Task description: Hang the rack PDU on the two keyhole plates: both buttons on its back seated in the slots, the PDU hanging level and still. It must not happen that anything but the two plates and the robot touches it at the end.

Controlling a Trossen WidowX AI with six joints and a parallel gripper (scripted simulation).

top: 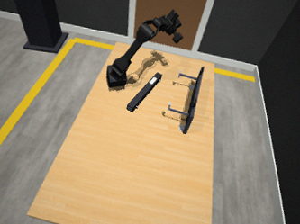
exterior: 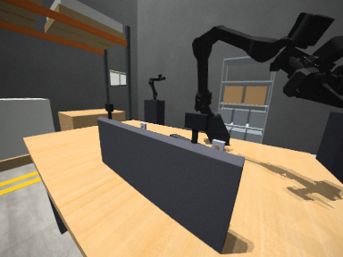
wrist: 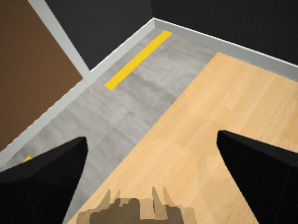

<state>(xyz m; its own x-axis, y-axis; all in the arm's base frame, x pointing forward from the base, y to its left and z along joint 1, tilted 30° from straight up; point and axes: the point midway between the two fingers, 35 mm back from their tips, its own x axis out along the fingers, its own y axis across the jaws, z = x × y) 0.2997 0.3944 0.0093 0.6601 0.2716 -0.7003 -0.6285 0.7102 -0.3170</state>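
The rack PDU (top: pixel 144 91) is a long black bar lying flat on the wooden table, between the arm's base and the panel. The upright dark panel (top: pixel 193 100) stands on edge at the table's right side; two keyhole plates (top: pixel 184 77) (top: pixel 175 111) stick out from its left face. In the exterior view the panel (exterior: pixel 171 171) fills the front, with the plate tops (exterior: pixel 218 144) (exterior: pixel 143 125) just showing above it. My gripper (top: pixel 177 34) is raised high over the table's far edge, open and empty, far from the PDU. The wrist view shows both open fingers over the table corner.
The arm's base (top: pixel 115 75) sits at the table's far left. A dark pillar (top: pixel 35 9) stands on the floor at the back left. Yellow floor tape (top: pixel 19 107) runs along the left. Shelving (exterior: pixel 246 100) and a cardboard box (exterior: pixel 85 117) stand behind the table.
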